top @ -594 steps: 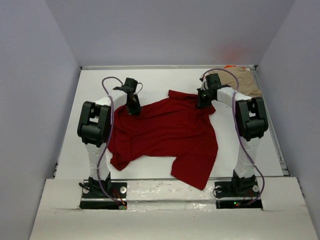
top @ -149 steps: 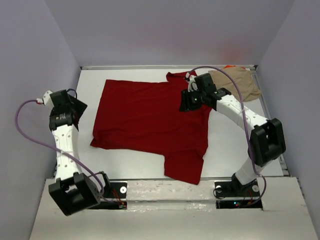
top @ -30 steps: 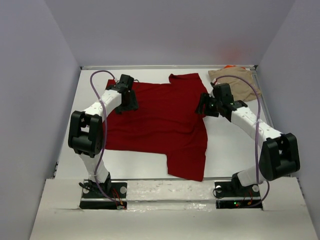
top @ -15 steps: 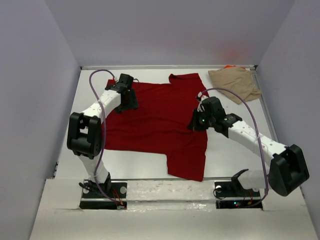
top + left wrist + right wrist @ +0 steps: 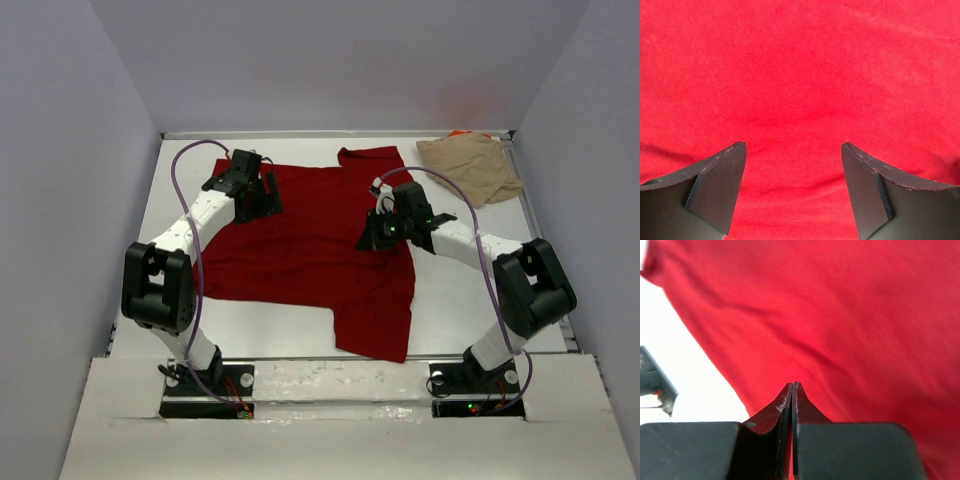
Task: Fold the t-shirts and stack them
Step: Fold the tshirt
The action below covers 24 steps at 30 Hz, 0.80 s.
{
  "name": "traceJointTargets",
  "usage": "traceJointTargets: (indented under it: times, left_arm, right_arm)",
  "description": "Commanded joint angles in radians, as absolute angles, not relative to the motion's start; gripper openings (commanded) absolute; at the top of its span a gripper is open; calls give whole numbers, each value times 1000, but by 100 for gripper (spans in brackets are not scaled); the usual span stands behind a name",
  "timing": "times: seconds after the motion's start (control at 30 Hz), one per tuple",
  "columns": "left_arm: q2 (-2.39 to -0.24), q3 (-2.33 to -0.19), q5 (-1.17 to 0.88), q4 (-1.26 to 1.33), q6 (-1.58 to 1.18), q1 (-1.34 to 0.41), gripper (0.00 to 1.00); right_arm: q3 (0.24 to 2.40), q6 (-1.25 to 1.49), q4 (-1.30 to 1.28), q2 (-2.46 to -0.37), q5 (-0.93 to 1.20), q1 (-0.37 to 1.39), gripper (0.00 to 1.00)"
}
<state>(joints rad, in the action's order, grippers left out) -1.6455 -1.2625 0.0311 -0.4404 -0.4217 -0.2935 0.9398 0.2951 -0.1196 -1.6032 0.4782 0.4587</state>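
Observation:
The dark red t-shirt [image 5: 310,240] lies spread flat across the middle of the table, one sleeve hanging toward the near edge. My left gripper [image 5: 262,195] hovers open just above its far left part; in the left wrist view red cloth [image 5: 800,75] fills everything between the wide-apart fingers of the left gripper [image 5: 794,145]. My right gripper [image 5: 372,240] sits over the shirt's right side, shut, its tips pressed together with nothing between them; the right gripper [image 5: 792,385] points at red cloth [image 5: 850,315] near the shirt's edge. The tan t-shirt [image 5: 470,165] lies folded at the far right corner with an orange sliver [image 5: 460,133] behind it.
The white table [image 5: 470,290] is walled in by grey panels on the left, back and right. Bare table [image 5: 690,380] shows beside the shirt's edge in the right wrist view. Purple cables loop above both arms.
My right gripper has shut and swung from the shirt's right edge inward over the red cloth. The left gripper has opened wide and shifted slightly; the shirt lies as before.

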Motion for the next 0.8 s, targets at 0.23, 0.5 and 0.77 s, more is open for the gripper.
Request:
traceJointTargets:
  times: [0.23, 0.5, 0.77]
  left_arm:
    - [-1600, -1253, 5, -420, -383, -296, 86]
    - [-1608, -1259, 5, -425, -391, -298, 86]
    - [-1605, -1273, 5, -430, -391, -298, 86]
  right_arm:
    - [1152, 258, -360, -1661, 255, 456, 0]
    - [1164, 334, -633, -1663, -330, 481, 0]
    - [1056, 449, -675, -1583, -377, 564, 0]
